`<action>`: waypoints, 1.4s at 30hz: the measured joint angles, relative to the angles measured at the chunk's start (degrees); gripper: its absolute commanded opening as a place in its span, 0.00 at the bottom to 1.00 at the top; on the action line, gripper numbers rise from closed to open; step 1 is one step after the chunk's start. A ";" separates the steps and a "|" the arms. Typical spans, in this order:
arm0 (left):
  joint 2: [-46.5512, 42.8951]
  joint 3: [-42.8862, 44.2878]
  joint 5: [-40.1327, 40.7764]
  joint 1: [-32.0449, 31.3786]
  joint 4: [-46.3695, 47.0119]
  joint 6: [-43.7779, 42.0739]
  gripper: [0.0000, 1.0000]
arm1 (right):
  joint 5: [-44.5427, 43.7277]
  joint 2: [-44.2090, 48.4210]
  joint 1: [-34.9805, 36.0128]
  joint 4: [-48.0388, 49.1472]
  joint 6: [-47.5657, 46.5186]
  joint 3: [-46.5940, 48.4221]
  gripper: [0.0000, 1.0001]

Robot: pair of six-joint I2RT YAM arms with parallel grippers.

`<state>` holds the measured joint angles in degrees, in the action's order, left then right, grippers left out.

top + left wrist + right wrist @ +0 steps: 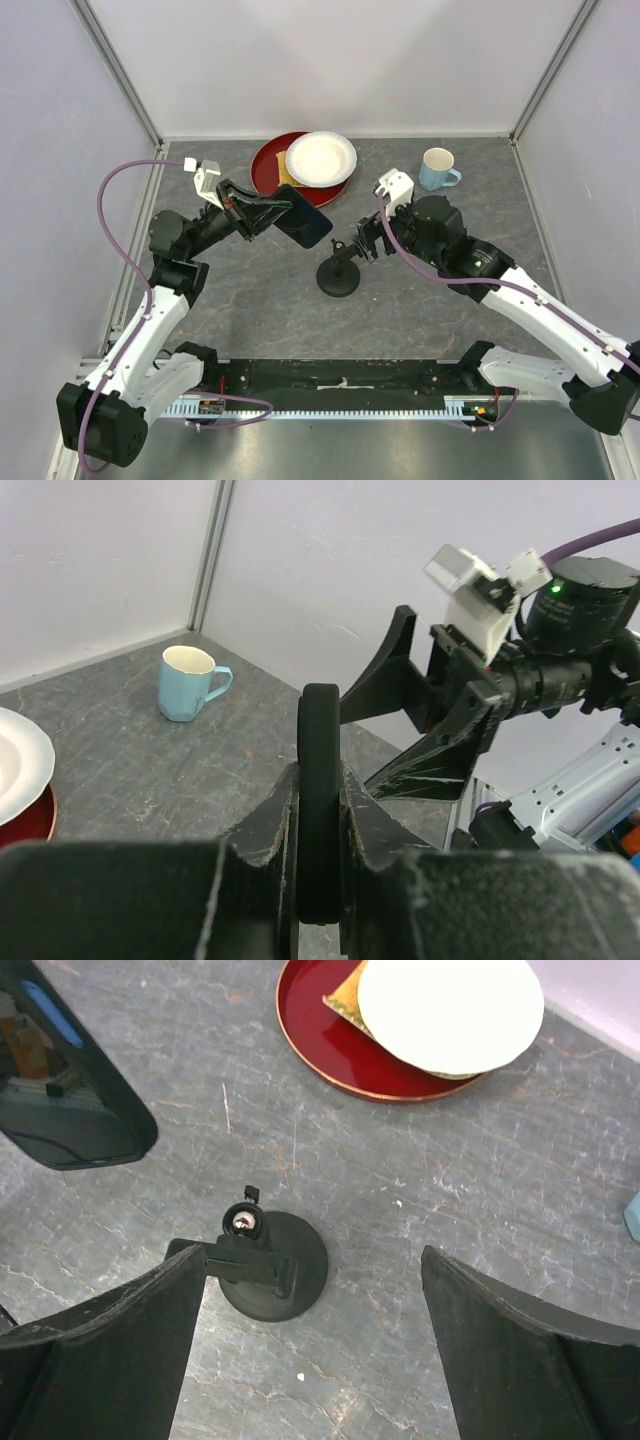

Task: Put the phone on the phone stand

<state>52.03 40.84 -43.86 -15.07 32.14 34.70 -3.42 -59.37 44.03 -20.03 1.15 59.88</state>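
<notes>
A: Where is the thin flat black phone (308, 225)?
B: The left hand (281, 209) pinches it tight, up over the grey worktop (250, 300), near the small black phone stand (338, 276).
A: And the right hand (358, 246)?
B: Open wide, held well above the worktop, near the stand.

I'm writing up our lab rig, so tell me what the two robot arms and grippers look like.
The left arm and right arm both have white links with black joints and bases. A purple cable runs along each. Each wrist carries a small white camera block. The fingers are black, wedge-shaped and scuffed pale at the edges.
</notes>
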 measured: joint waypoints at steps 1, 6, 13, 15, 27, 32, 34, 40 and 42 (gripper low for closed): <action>0.00 0.00 -0.22 0.00 0.24 0.24 0.02 | -0.44 -0.55 0.00 -0.15 0.00 0.00 0.93; 0.35 0.00 -0.85 0.00 1.29 0.90 0.02 | -0.35 -5.22 0.00 -2.14 0.11 0.04 0.82; 0.85 0.00 -1.33 0.00 1.22 0.98 0.02 | 3.93 -8.74 0.00 -5.27 0.52 0.13 0.66; 0.85 0.00 -1.33 0.00 1.22 1.01 0.02 | 5.14 -9.14 0.00 -5.60 0.57 0.42 0.60; 0.87 0.00 -1.33 0.00 1.25 1.60 0.02 | 4.37 -8.50 0.00 -6.49 0.13 1.05 0.62; 0.87 0.00 -1.33 0.00 1.46 2.47 0.02 | 3.10 0.83 0.00 1.68 0.44 -5.01 0.64; 0.87 0.00 -1.33 0.00 1.46 2.71 0.02 | 1.14 4.96 0.00 6.19 1.51 -8.46 0.65; 0.87 0.00 -1.33 -0.15 1.49 3.06 0.02 | -1.92 17.07 0.00 23.78 4.63 -25.29 0.56; 0.87 0.00 -1.33 -0.17 1.49 3.26 0.02 | -2.54 20.92 0.00 28.89 4.63 -31.89 0.54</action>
<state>52.90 40.84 -45.19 -15.25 33.63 37.95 -5.96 -38.46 44.03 8.86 5.78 27.99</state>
